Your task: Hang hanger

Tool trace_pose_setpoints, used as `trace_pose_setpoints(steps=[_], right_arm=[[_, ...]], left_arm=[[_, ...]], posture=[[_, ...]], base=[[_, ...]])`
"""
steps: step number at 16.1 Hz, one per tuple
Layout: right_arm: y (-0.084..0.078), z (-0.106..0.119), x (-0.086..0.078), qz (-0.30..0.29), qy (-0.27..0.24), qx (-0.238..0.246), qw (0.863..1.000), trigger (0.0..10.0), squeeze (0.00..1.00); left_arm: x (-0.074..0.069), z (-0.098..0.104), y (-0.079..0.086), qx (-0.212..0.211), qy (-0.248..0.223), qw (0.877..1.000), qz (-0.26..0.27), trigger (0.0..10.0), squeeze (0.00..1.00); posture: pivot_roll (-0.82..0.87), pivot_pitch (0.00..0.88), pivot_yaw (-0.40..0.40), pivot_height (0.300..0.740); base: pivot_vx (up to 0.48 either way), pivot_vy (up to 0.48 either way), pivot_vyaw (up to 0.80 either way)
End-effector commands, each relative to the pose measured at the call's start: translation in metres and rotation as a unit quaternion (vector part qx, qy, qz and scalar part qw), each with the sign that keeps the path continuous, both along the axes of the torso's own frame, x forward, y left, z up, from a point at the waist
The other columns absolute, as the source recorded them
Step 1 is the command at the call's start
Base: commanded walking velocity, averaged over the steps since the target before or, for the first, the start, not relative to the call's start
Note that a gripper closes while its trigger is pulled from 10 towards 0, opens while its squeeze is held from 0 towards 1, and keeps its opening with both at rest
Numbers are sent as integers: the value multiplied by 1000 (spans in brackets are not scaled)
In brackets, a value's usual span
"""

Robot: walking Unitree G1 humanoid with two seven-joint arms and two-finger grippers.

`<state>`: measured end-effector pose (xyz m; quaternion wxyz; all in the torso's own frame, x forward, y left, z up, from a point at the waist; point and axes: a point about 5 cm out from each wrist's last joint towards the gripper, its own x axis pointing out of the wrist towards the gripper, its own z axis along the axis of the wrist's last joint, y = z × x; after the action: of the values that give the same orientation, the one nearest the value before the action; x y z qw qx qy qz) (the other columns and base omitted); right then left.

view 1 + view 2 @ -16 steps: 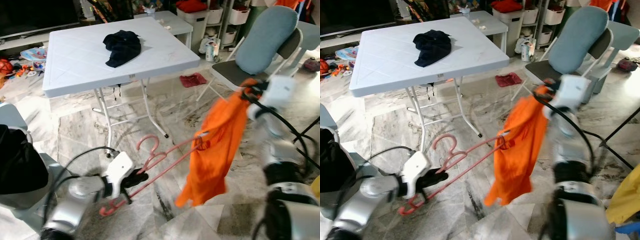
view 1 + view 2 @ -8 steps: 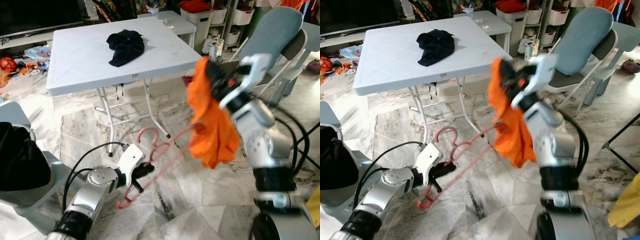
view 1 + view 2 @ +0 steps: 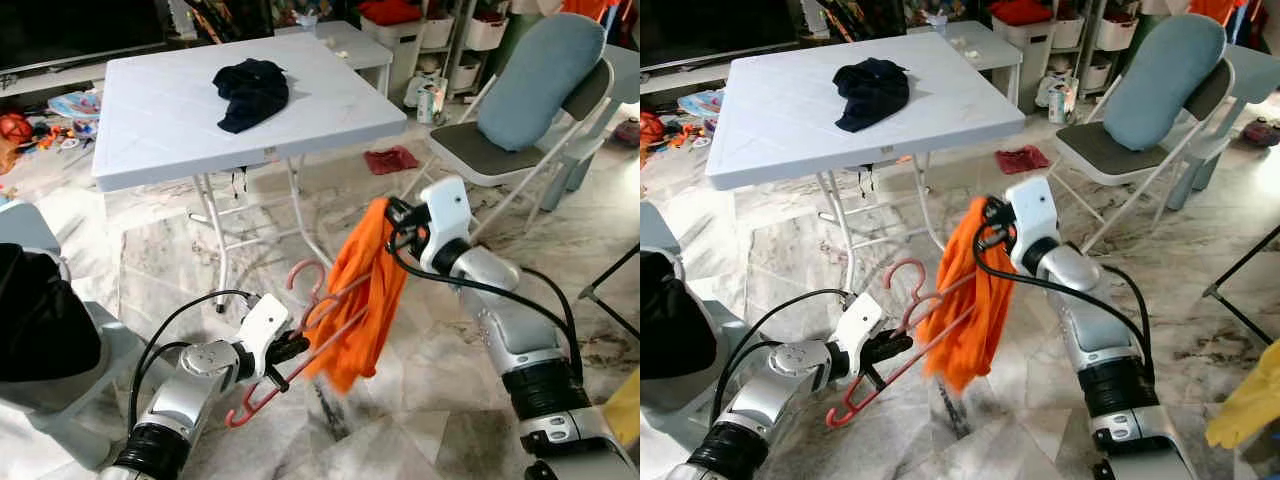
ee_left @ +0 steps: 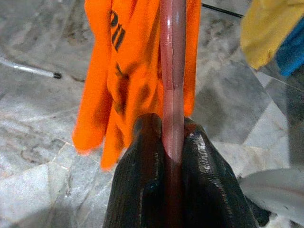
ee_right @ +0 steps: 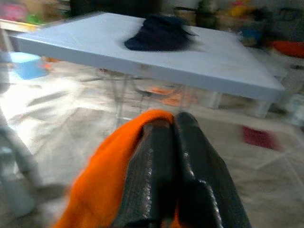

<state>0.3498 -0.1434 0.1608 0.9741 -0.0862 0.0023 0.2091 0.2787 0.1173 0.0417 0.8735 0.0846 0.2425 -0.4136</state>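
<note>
Pink hanger is being clamped by the left pincer while the right pincer is pinching the orange shirt draping over it

Pink plastic hanger tilted above the marble floor, hook uppermost, far end threaded into a limp orange shirt hanging beside it

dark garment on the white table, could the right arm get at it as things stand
Probably not right away. The right gripper is shut on the orange shirt, in front of the white table, so its fingers are occupied. The dark garment lies around the middle of the tabletop, away from both arms.
</note>
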Motion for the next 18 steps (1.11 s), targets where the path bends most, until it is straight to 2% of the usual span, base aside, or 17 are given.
trace_pose_setpoints(steps=[1,2,3,4,5,9,13,14,15,16,18], right_arm=[[-20,5,8,-75,-12,-8,997,0,0],[-44,-2,14,-164,4,-3,986,0,0],[-52,-4,15,-189,10,5,982,0,0],[-66,-6,17,-239,16,15,971,0,0],[-74,-5,18,-267,15,23,963,0,0],[-74,-4,24,-289,7,15,957,0,0],[-86,-15,20,-319,17,12,948,0,0],[-87,-13,20,-317,5,35,948,0,0],[-79,-1,21,-289,-27,85,953,0,0],[-66,7,23,-252,-34,145,956,0,0],[-39,22,24,-168,-42,197,965,0,0]], left_arm=[[2,9,2,6,-16,1000,-14,0,0],[0,12,5,10,-20,1000,-16,0,0],[-1,13,5,9,-20,1000,-18,0,0],[-5,14,6,12,-18,999,-32,0,0],[-10,13,8,16,-10,999,-44,0,0],[-18,10,12,29,4,997,-66,0,0],[-23,22,17,5,9,996,-87,0,0],[-24,20,21,8,14,997,-81,0,0],[-27,15,26,20,25,997,-75,0,0],[-28,12,27,22,32,997,-69,0,0],[-26,7,23,13,42,997,-57,0,0]], posture=[[-108,0,1,740],[-103,0,0,740],[-100,0,0,740],[-94,0,-2,740],[-94,0,-2,740],[-88,0,-3,740],[-84,0,2,740],[-83,0,2,740],[-79,0,2,740],[-83,0,4,740],[-85,0,4,740]], base=[[0,0,0],[0,0,0],[0,0,0],[0,0,0],[0,0,0],[0,0,0],[0,0,0],[0,0,0],[0,0,0],[0,0,0],[0,0,0]])
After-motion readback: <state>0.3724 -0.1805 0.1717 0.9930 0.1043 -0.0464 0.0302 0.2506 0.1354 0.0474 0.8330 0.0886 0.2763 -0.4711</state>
